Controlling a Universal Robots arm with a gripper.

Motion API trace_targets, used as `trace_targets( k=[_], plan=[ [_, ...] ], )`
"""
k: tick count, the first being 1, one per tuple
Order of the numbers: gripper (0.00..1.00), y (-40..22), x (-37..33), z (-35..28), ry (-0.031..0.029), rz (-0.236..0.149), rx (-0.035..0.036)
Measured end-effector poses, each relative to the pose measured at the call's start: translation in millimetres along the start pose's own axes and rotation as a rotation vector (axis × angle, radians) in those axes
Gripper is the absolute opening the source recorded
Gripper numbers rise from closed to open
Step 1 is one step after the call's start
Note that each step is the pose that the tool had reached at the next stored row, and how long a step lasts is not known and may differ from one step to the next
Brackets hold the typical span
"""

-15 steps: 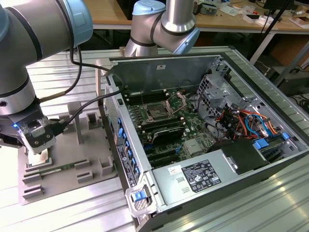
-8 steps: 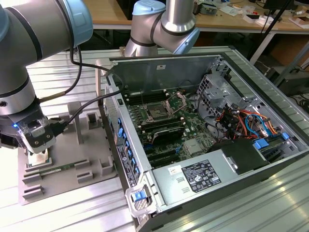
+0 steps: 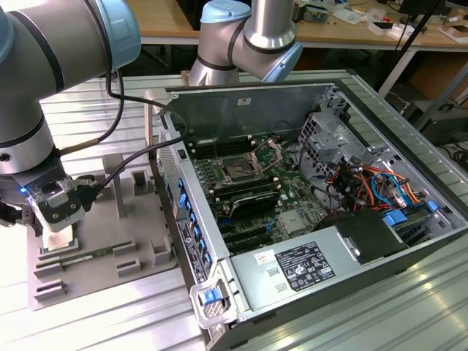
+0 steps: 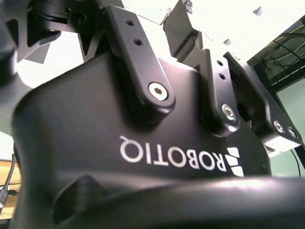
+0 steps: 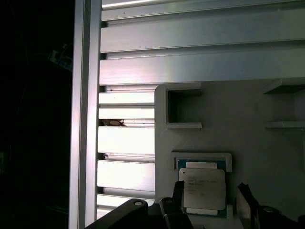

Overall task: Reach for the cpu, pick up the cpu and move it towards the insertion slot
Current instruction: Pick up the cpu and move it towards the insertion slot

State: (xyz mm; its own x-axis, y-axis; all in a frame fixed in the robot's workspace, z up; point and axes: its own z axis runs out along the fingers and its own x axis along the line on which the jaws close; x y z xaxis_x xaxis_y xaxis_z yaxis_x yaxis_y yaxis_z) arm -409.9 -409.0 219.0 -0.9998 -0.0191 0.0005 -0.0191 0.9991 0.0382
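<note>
The pincer (image 3: pixel 55 223) hangs low over the grey fixture plate (image 3: pixel 117 245) at the exterior view's left, on the slatted metal worktop (image 3: pixel 102 322). The cpu (image 3: pixel 60 240) lies flat in its pocket on that plate, directly beneath the pincer.

In the first wrist view the pincer (image 5: pixel 210 193) is spread, its dark fingers (image 5: pixel 178 193) standing one on each side of the cpu (image 5: pixel 204 188). One finger is right at the chip's edge; the other stands a little apart from it. The chip is seated, not lifted.

The insertion slot (image 3: pixel 238 170) sits on the green motherboard inside the open computer case (image 3: pixel 292 99), well apart to the exterior view's right, with its retention bracket (image 3: pixel 268 152) raised.
</note>
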Motion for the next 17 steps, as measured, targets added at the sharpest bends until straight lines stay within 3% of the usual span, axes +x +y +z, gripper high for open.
trace_targets(
  k=[14,15,17],
  plan=[
    [0.55,0.0,0.0,0.1,0.0001,0.000,0.0000],
    [0.62,0.0,0.0,0.1,0.0001,0.000,0.0000],
    [0.62,0.0,0.0,0.2,0.0001,0.000,0.0000]
  ],
)
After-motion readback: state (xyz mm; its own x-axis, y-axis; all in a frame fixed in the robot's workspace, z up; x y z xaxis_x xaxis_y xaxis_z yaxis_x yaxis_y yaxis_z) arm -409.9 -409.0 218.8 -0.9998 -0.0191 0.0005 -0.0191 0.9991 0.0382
